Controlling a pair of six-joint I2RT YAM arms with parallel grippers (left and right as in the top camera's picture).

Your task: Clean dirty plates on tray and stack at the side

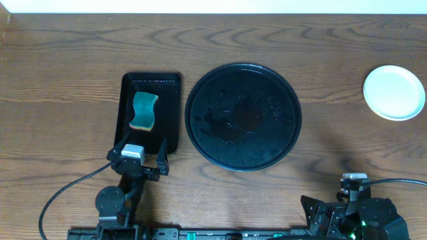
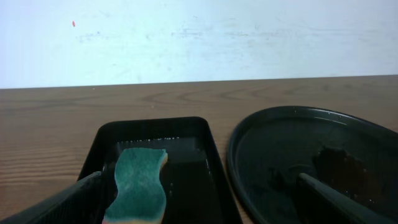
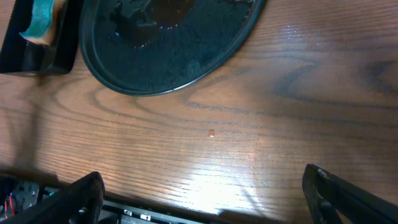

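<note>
The round black tray (image 1: 243, 117) sits mid-table with no plates on it, only wet smears on its surface. It also shows in the left wrist view (image 2: 298, 149) and the right wrist view (image 3: 168, 43). A stack of pale plates (image 1: 394, 92) stands at the far right; I cannot tell how many are in it. My left gripper (image 1: 139, 160) is open and empty just in front of the rectangular tray. My right gripper (image 1: 333, 210) is open and empty near the table's front edge at the right, above bare wood (image 3: 205, 199).
A smaller rectangular black tray (image 1: 152, 113) lies left of the round tray and holds a teal-and-yellow sponge (image 1: 144, 111). The sponge also shows in the left wrist view (image 2: 140, 183), between my left fingers' line of sight. A white wall borders the table's far edge.
</note>
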